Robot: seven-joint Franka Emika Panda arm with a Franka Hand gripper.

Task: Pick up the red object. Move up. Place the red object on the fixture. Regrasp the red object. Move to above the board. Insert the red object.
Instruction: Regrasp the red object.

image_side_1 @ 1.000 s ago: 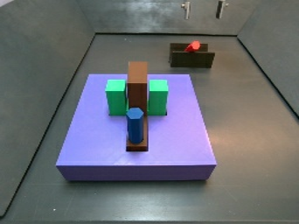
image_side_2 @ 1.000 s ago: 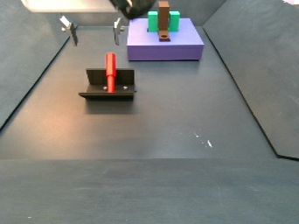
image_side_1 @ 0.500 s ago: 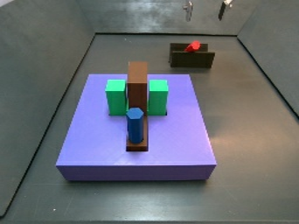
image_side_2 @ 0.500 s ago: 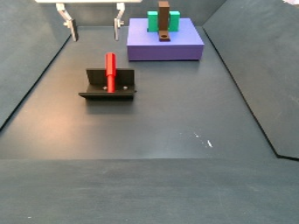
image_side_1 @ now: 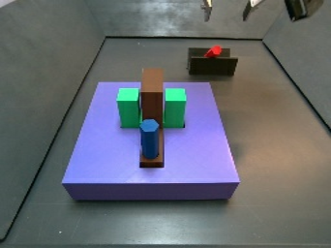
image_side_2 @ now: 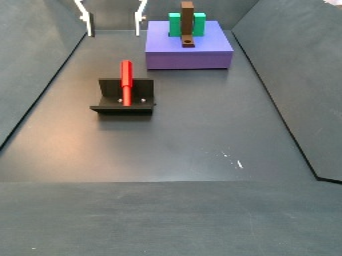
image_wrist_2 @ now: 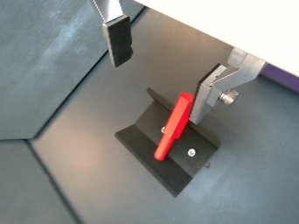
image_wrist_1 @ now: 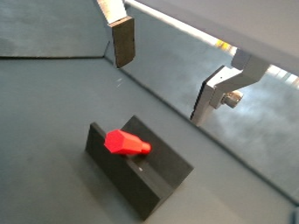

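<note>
The red object (image_side_2: 127,82) lies as a thin stick across the dark fixture (image_side_2: 124,103), leaning on its upright; both side views show it (image_side_1: 215,51) on the fixture (image_side_1: 212,66). My gripper (image_side_2: 114,22) hangs open high above it, nothing between the fingers. In both wrist views the red object (image_wrist_2: 176,128) (image_wrist_1: 126,144) sits well below the open gripper (image_wrist_2: 162,89) (image_wrist_1: 162,87), untouched. The purple-blue board (image_side_1: 104,155) lies apart from the fixture.
On the board stand a brown upright slab (image_side_1: 153,95), green blocks (image_side_1: 128,107) on either side of it, and a blue hexagonal peg (image_side_1: 150,139). Grey walls (image_side_1: 52,77) ring the dark floor; the board (image_side_2: 167,55) sits near the far wall.
The open gripper has shifted sideways, its fingers sliding toward the upper edge of a side view. The red object has stayed on the fixture.
</note>
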